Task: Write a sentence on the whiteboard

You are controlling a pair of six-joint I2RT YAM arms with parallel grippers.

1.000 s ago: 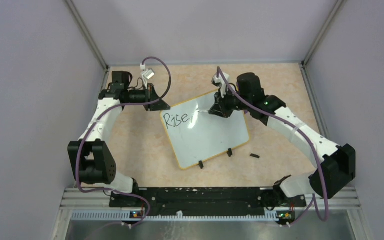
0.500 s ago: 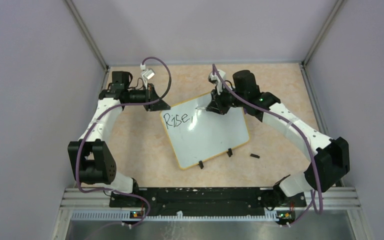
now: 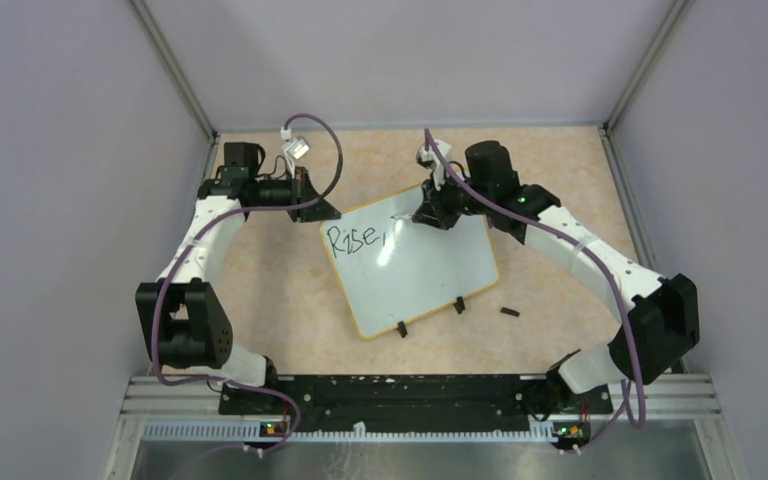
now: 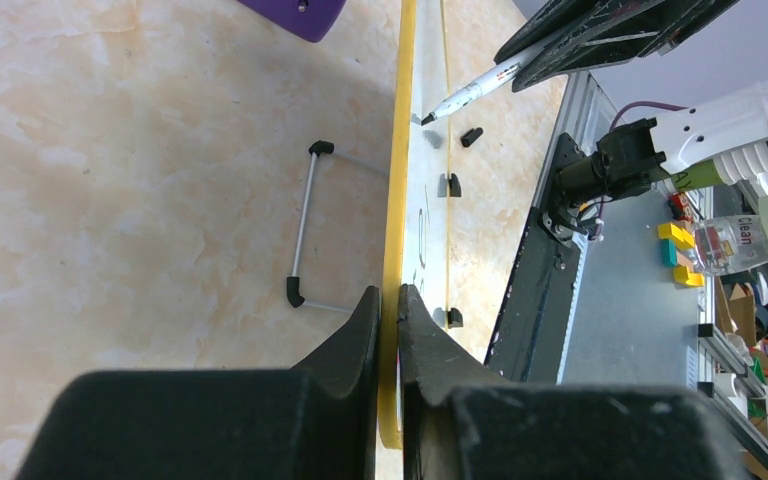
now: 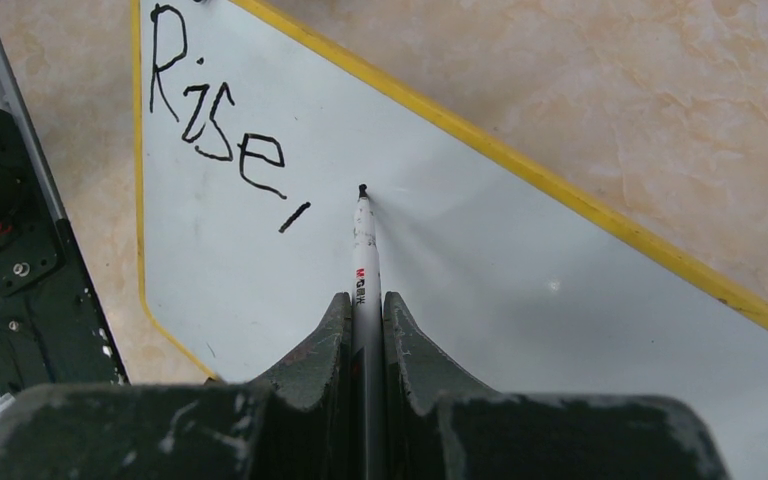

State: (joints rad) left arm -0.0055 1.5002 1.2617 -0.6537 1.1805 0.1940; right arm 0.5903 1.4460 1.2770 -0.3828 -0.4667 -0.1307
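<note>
whiteboard point(image 3: 415, 270) edge hidden in left gripper point(image 4: 390, 296), marker point(image 5: 363, 235) barrel buried in right gripper point(image 5: 366, 300)

Bright even light, soft shadows, near hands blurred.

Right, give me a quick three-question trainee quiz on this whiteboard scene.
1. True or false: the left gripper is clamped on the whiteboard's yellow rim.
2. What does the right gripper hold? A) an eraser B) a marker C) a clip foot
3. Fill in: the sentence so far reads ____.
Key: 1 true; 2 B; 3 "Rise,"
</note>
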